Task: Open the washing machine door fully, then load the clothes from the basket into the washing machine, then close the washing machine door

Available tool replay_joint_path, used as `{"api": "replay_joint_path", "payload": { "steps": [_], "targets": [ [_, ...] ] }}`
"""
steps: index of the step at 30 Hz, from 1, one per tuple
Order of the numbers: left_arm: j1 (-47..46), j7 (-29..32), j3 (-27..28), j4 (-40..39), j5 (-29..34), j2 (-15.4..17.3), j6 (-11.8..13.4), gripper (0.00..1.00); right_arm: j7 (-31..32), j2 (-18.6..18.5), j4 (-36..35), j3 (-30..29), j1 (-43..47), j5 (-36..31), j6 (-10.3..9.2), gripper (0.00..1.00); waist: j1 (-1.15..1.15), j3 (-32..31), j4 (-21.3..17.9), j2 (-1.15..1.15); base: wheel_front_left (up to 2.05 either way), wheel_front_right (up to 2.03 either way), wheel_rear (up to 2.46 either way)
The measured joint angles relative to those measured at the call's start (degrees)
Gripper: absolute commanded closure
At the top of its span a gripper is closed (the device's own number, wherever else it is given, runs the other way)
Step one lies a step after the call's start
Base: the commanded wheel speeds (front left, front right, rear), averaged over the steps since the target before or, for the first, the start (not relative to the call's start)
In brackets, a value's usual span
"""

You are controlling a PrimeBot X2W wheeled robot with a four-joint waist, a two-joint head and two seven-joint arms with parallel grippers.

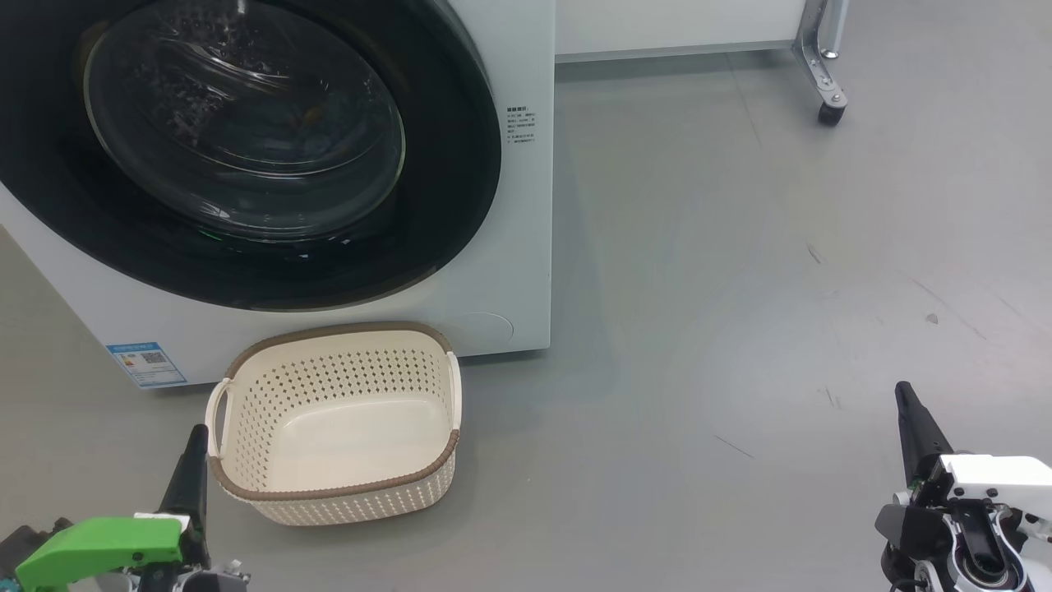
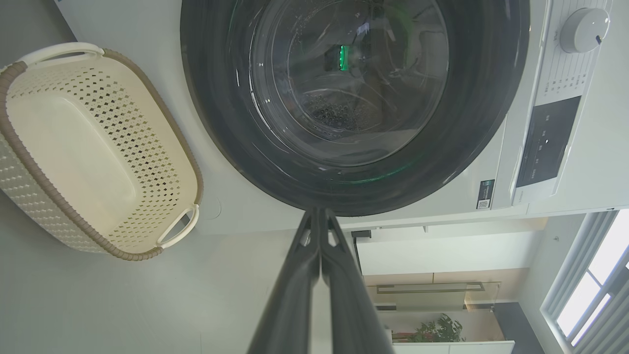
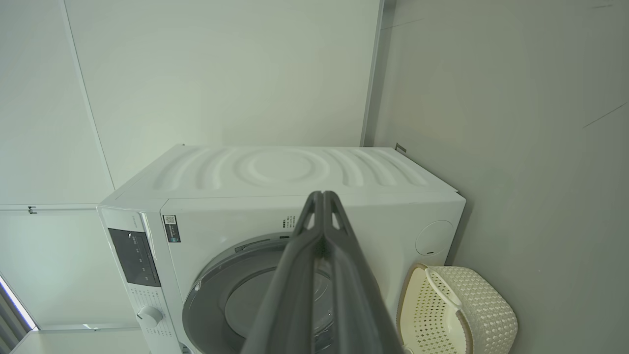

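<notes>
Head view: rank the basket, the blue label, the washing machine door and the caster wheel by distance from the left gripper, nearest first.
From the left gripper:
1. basket, right beside it, on its right.
2. blue label, just ahead, low on the washing machine.
3. washing machine door, higher up ahead.
4. caster wheel, far across the floor, right.

Washing machine (image 1: 509,271) white; its door (image 1: 246,144) glossy black-rimmed; basket (image 1: 345,374) cream, perforated, brown rim; floor (image 1: 740,288) grey.
</notes>
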Motion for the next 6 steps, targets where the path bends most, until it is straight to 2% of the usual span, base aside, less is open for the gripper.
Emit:
{"api": "replay_joint_path", "payload": {
  "steps": [6],
  "targets": [
    [-0.2,0.0,0.0,0.0,0.0,0.0,0.0,1.0,0.0,0.0,0.0,0.0,0.0,0.0,0.0,1.0,0.0,0.0,0.0,0.0,0.0,0.0,0.0]
  ]
}}
